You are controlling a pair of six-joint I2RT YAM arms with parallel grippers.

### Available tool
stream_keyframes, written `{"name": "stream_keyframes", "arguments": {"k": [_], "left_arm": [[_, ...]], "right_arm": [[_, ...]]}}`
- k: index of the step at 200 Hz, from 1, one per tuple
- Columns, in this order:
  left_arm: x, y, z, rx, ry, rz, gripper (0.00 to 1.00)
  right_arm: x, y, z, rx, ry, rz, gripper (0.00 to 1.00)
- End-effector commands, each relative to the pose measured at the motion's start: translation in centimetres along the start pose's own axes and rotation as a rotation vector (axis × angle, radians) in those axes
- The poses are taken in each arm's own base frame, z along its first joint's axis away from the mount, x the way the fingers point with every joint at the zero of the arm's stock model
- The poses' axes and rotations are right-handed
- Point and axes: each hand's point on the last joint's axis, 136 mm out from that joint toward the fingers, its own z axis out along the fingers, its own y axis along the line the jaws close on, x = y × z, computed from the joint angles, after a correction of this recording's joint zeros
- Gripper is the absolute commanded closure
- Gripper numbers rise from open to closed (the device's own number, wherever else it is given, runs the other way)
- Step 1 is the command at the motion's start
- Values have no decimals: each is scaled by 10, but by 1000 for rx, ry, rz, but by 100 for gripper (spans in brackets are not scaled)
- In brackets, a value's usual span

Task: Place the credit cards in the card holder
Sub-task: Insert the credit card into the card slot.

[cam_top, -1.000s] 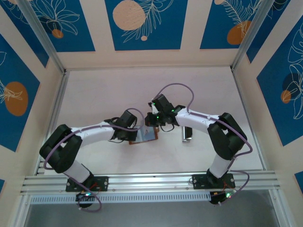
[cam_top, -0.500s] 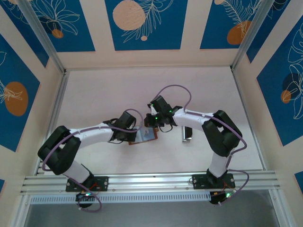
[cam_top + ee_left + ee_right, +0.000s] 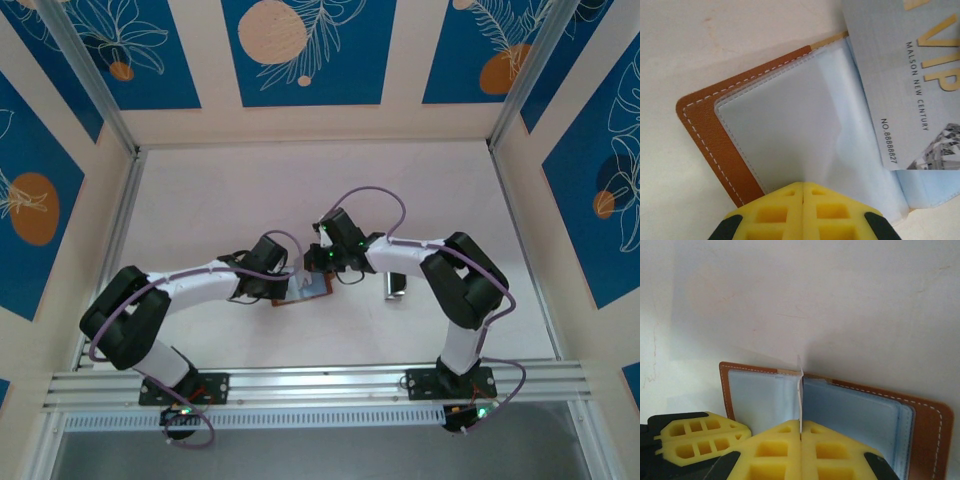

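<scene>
2 arms angled inward, left tool (image 3: 804, 192) and right tool (image 3: 801, 427) both closed.

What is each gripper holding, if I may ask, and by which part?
Right gripper: a card, pinched by one end, edge-on above the holder. Left gripper: shut against the holder; whether it grips, cannot tell.

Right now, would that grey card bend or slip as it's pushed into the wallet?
Probably stiff: the card shows no bend, pinched on edge in the right gripper. Its smooth printed face could slip. It is likely light, being so thin.
</scene>
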Motion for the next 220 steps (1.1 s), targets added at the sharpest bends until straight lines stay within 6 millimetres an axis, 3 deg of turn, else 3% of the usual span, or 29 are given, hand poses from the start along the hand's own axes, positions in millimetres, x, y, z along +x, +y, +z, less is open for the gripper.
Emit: {"name": "stream_keyframes", "arguments": {"k": [1, 164, 220], "left_arm": [[32, 25, 4, -96, 115, -10, 100], [28, 25, 9, -111, 126, 2, 100], [27, 24, 10, -113, 129, 6, 100]], "right_arm": [[11, -7, 12, -11, 20, 28, 100], [62, -27, 15, -56, 74, 117, 100], [70, -28, 13, -71, 92, 115, 100]]}}
